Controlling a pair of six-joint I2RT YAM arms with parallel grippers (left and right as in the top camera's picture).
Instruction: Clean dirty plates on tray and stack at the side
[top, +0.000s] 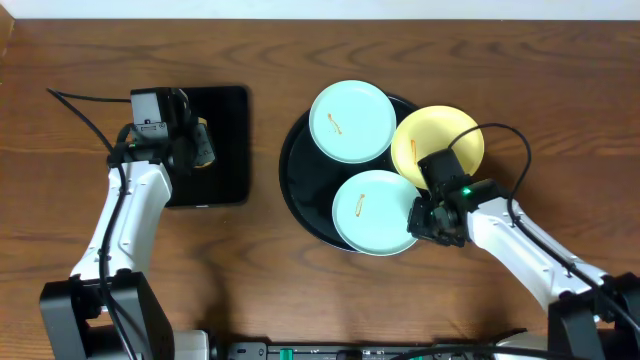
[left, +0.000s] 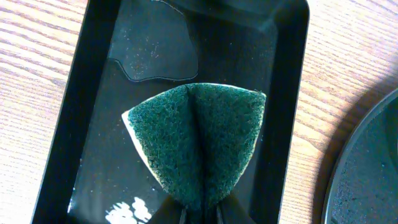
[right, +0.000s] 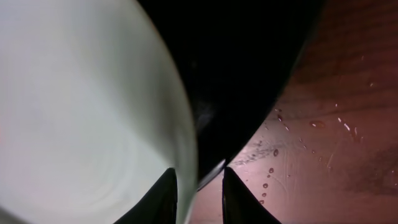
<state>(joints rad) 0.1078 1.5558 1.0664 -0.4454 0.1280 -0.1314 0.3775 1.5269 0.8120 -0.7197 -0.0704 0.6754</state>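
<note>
Three plates lie on the round black tray (top: 297, 170): a pale blue one (top: 350, 120) at the back, a pale yellow one (top: 432, 135) at the right, and a pale blue one (top: 368, 208) at the front, each with orange specks. My right gripper (top: 430, 220) is open at the front plate's right rim. In the right wrist view its fingers (right: 199, 193) straddle the rim of that plate (right: 81, 112), with the tray (right: 249, 62) behind. My left gripper (top: 195, 145) is shut on a green sponge (left: 199, 143) over the rectangular tray; its fingertips (left: 200, 214) pinch the sponge's fold.
A rectangular black tray (top: 225, 150) sits at the left, with a water puddle (left: 155, 50) on its floor. The round tray's edge (left: 367, 174) shows at the right of the left wrist view. Water droplets dot the brown wood tabletop (right: 323, 143) beside the round tray.
</note>
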